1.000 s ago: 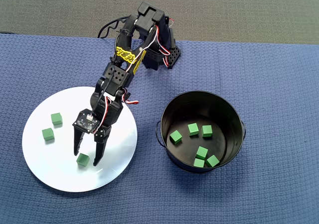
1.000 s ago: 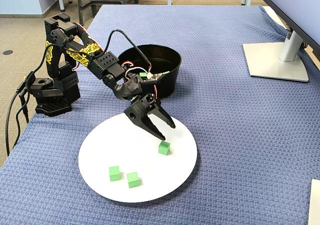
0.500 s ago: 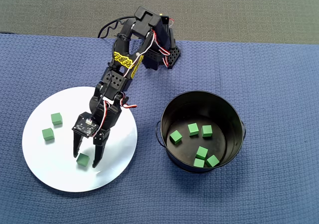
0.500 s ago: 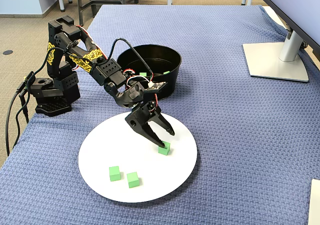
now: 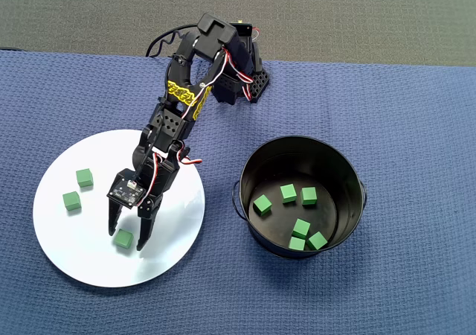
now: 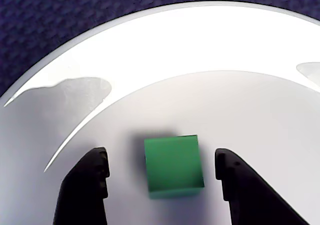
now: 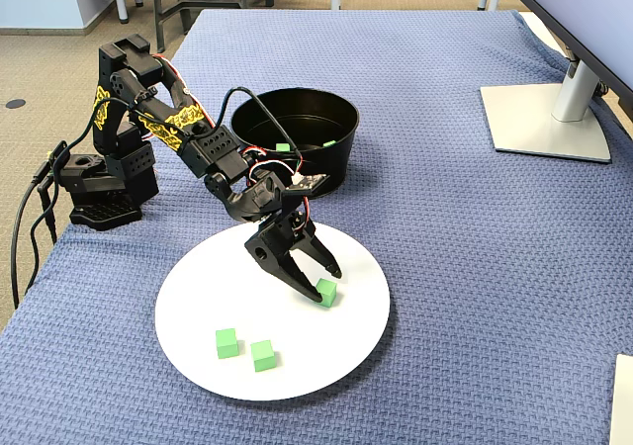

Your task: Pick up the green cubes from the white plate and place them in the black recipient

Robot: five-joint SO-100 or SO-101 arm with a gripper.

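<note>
On the plate (image 5: pixel 178 223), at about 6 o'clock in the overhead view, the gripper (image 5: pixel 126 239) has come lower than a second ago; its fingers now stand on both sides of one cube (image 5: pixel 123 238); in the wrist view the cube (image 6: pixel 173 165) sits between the two tips, a gap on each side, so the hand is spread and pinches nothing yet. Two more cubes (image 5: pixel 77 189) lie near 9 o'clock of the plate; six cubes (image 5: pixel 292 214) are already in the pot (image 5: pixel 349 171), at 3 o'clock from the plate. I judge the descent is nearly finished, and closing on the cube is the next step.
</note>
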